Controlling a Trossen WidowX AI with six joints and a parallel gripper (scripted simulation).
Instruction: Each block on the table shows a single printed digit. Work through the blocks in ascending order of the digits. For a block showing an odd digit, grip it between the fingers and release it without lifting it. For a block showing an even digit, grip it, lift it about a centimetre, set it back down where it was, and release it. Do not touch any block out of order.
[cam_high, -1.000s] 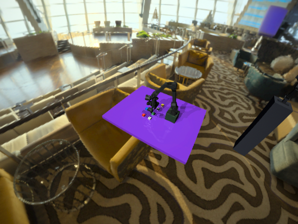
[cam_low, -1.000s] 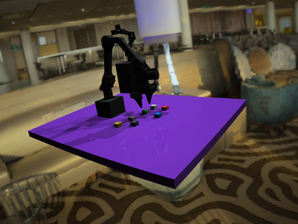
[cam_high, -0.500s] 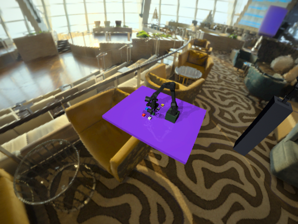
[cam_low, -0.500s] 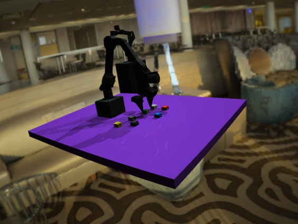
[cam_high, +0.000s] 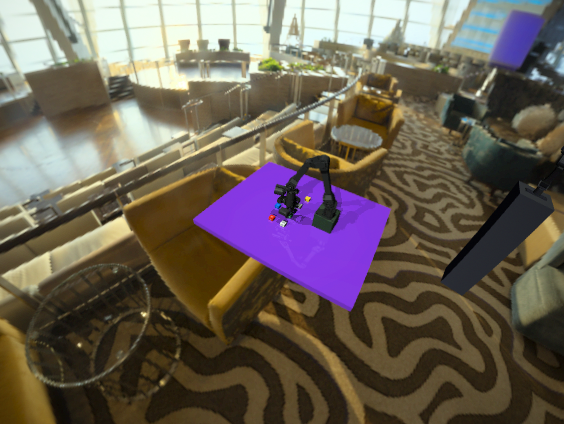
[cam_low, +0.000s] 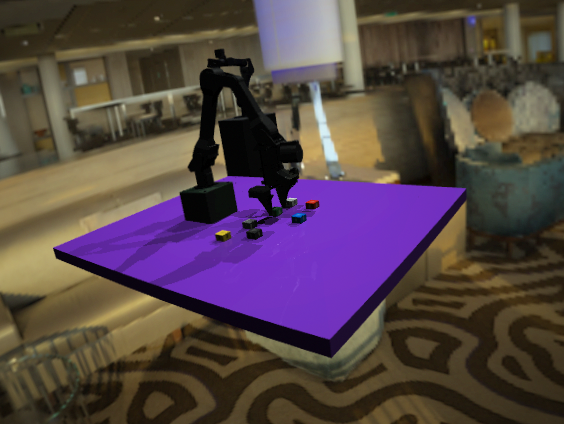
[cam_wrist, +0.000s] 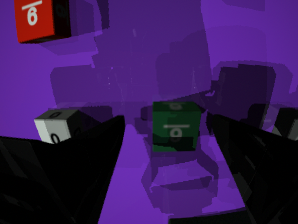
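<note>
The green block (cam_wrist: 175, 127) (cam_low: 277, 211) stands on the purple table (cam_high: 320, 270) (cam_low: 300, 290). In the wrist view it shows a barred digit that looks like an upside-down 6. My gripper (cam_wrist: 169, 120) (cam_low: 279, 209) is open, its fingers low on either side of the green block with gaps between. The white block (cam_wrist: 46, 131) (cam_low: 291, 202) (cam_high: 283, 224) shows 0, outside the left finger. The red block (cam_wrist: 32, 21) (cam_low: 312, 204) (cam_high: 272, 217) shows what looks like an upside-down barred 9. The blue block (cam_low: 299, 218) (cam_high: 278, 205) and yellow block (cam_low: 223, 235) (cam_high: 307, 199) have unreadable digits.
A grey block (cam_low: 249, 224) (cam_high: 300, 205) and a dark block (cam_low: 254, 233) stand between the green and yellow blocks. A block (cam_wrist: 288, 122) shows partly beyond the right finger in the wrist view. The arm's dark base (cam_high: 326, 221) (cam_low: 208, 202) stands on the table.
</note>
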